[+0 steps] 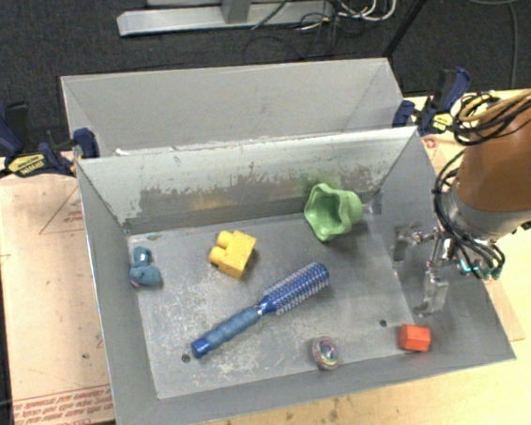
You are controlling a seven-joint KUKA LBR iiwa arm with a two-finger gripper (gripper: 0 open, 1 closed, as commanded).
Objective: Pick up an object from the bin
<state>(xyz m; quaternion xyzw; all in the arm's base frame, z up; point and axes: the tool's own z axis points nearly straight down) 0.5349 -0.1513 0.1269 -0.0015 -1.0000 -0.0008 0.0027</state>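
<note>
Grey metal formed the bin, and its loose things were spread apart across the floor instead of heaped, so each could be approached on its own.

Nearest the front wall a small mottled ball was seen, and to its right an orange cube, set close to the front right corner. The gripper was hung just behind that cube, by the right wall, on the side from which the arm entered the bin. Whether it was spread or closed could not be told, and nothing was seen to be held in it. The cube was the thing nearest to it and was judged the likeliest pick (though no grasp had yet been made). The walls close by were judged a hazard, since little room was left beside the cube for a descent.

Further in, a blue brush was laid slantwise across the middle, handle toward the front left and bristled head toward the right. Beyond it a yellow block was found, with a small blue figure near the left wall. Farthest of all, a crumpled green cup was rested against the foot of the back wall.
</note>
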